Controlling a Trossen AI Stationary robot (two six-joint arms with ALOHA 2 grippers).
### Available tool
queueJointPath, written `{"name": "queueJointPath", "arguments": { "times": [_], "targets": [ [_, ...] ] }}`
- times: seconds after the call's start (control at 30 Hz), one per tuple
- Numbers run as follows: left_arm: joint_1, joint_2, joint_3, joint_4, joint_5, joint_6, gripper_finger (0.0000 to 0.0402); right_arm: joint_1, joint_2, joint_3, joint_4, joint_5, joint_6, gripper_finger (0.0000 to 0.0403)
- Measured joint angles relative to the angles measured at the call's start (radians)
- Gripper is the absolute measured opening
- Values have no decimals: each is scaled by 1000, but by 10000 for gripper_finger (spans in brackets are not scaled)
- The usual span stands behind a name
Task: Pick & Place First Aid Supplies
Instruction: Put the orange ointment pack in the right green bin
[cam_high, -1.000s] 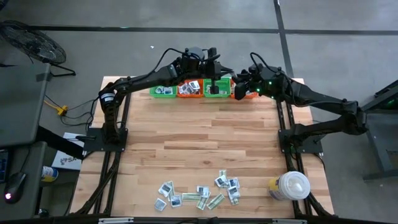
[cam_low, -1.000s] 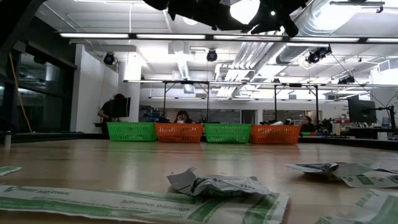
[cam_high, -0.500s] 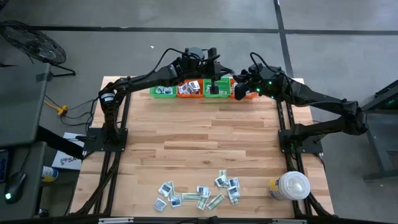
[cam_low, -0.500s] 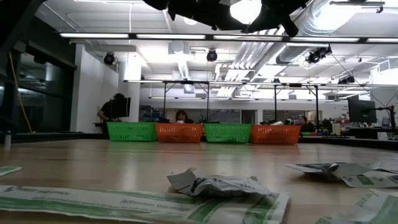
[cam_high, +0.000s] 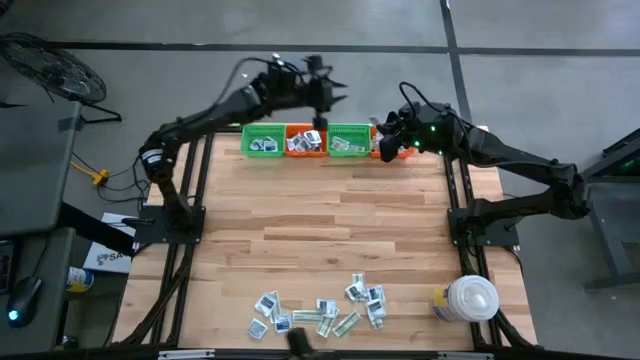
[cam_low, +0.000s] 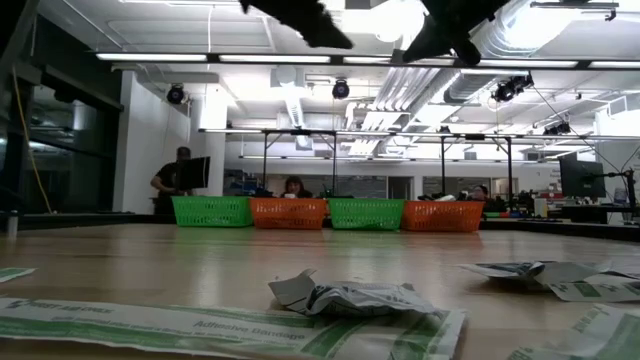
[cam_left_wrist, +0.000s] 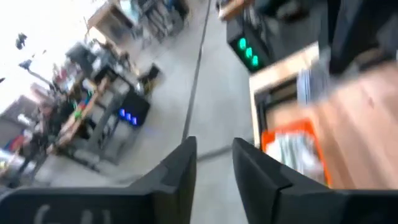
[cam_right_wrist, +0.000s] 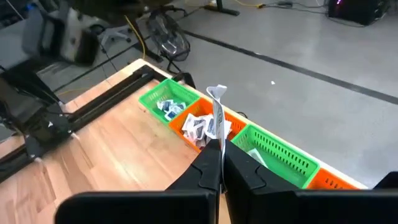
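Four baskets line the table's far edge: green (cam_high: 263, 143), orange (cam_high: 303, 141), green (cam_high: 348, 140), orange (cam_high: 392, 150), with packets in several of them. My right gripper (cam_high: 383, 140) hangs over the right end of that row, shut on a narrow pale packet (cam_right_wrist: 217, 118). Raised beyond the far edge, over the orange basket, my left gripper (cam_high: 322, 92) is open with nothing between its fingers (cam_left_wrist: 214, 165). Many first aid supplies (cam_high: 320, 310) lie loose near the table's near edge. My right gripper pinches the narrow packet by its near end (cam_right_wrist: 218, 142) between its two fingers (cam_right_wrist: 202, 174). The fingers come from the table's right, slanting slightly down. The packet sticks out past the fingertips, its free end (cam_right_wrist: 216, 93) crumpled, clear of the baskets.
A big white round lidded container (cam_high: 470, 298) stands at the near right corner. Bare wood (cam_high: 320, 220) spreads between the baskets and the loose packets. In the low view crumpled packets (cam_low: 350, 297) lie close by, and a person (cam_low: 178, 172) stands in the room beyond the table.
My left gripper has left its place over the right-hand green basket: it has risen and gone toward the far edge and a little to the left, tipping a little nearer to level. My right gripper has stayed over the baskets' right end.
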Motion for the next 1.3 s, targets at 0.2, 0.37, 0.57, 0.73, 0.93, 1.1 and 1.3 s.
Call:
{"name": "queueJointPath", "arguments": {
  "times": [0.2, 0.37, 0.57, 0.73, 0.93, 1.1, 1.3],
  "targets": [
    [105, -127, 0, -230, 95, 73, 121, -122, 67, 0, 3, -189, -59, 0],
    [191, -219, 0, -380, 330, 120, 118, -197, 199, 0, 5, -326, -156, 0],
    [226, -283, 0, -542, 513, 147, 117, -244, 364, 0, 82, -387, -317, 0],
    [221, -302, 0, -668, 619, 172, 117, -269, 485, 0, 174, -421, -446, 0],
    [183, -302, -1, -760, 686, 172, 117, -298, 602, 1, 283, -475, -488, 0],
    [143, -302, -1, -804, 667, 167, 117, -313, 640, 1, 295, -476, -491, 1],
    [97, -301, -1, -828, 621, 164, 117, -326, 640, 2, 287, -470, -485, 31]
  ]
}}
